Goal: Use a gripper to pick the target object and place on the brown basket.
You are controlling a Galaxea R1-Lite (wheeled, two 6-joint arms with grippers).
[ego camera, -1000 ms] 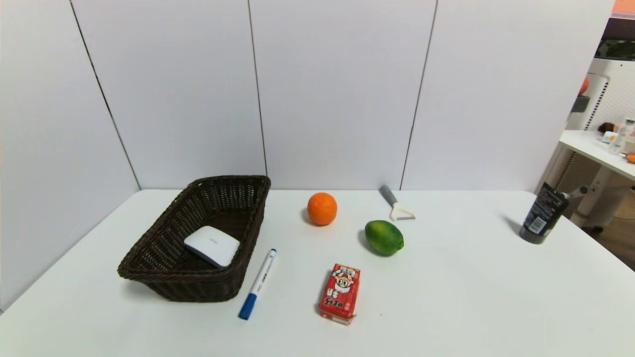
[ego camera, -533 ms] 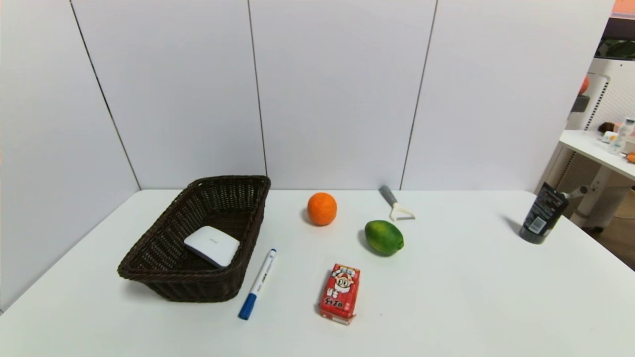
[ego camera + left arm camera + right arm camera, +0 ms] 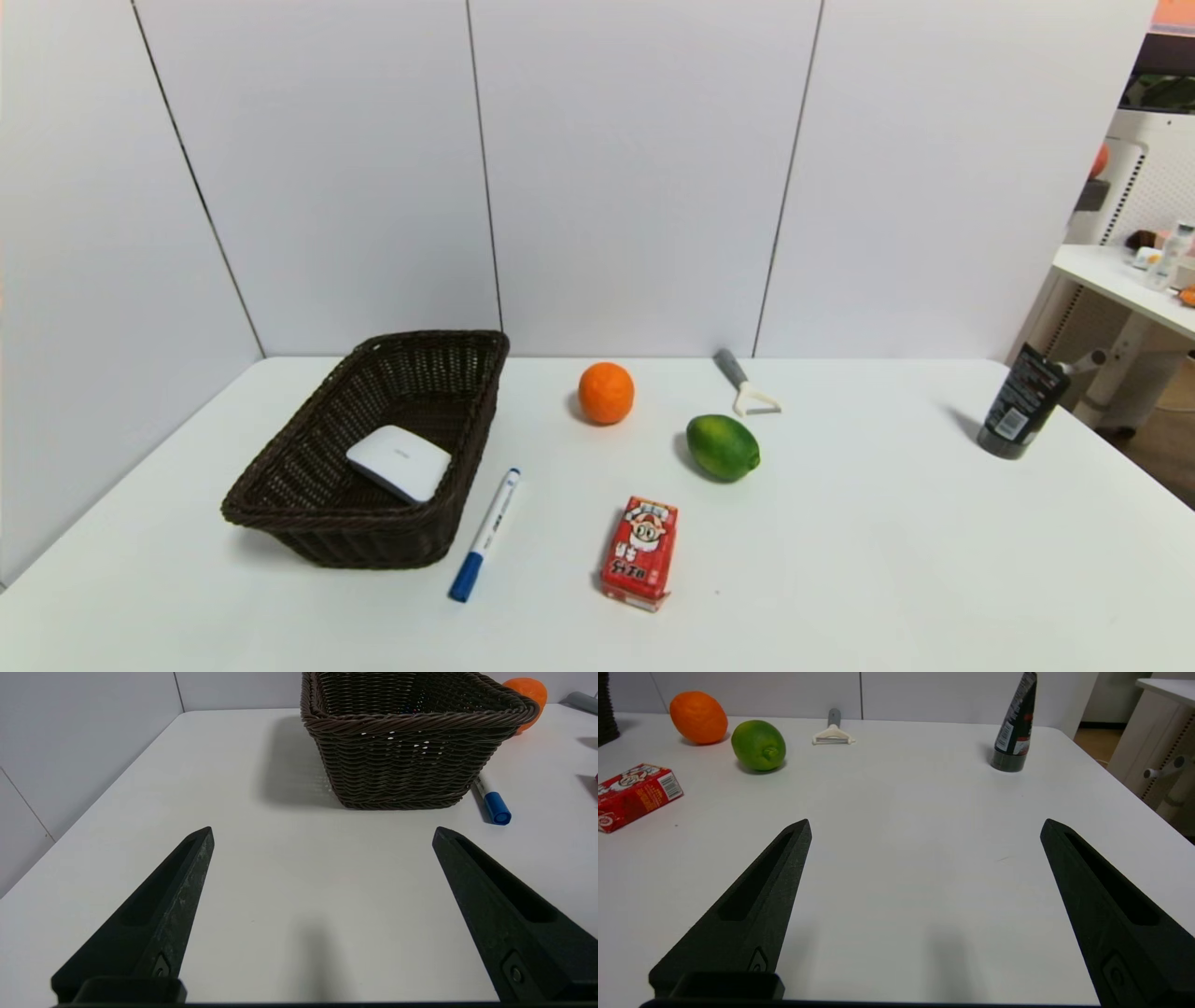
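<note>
The flat white case (image 3: 399,462) lies inside the brown basket (image 3: 280,467) at the table's left, leaning toward its right wall. The basket also shows in the left wrist view (image 3: 411,751), where the case is hidden behind its wall. Neither arm shows in the head view. My left gripper (image 3: 322,830) is open and empty, low over bare table on the near side of the basket. My right gripper (image 3: 924,828) is open and empty over bare table at the right.
A blue-capped marker (image 3: 485,534) lies right of the basket. A red carton (image 3: 640,553), a green fruit (image 3: 723,447), an orange (image 3: 606,393) and a peeler (image 3: 744,383) lie mid-table. A black tube (image 3: 1020,402) stands at the far right.
</note>
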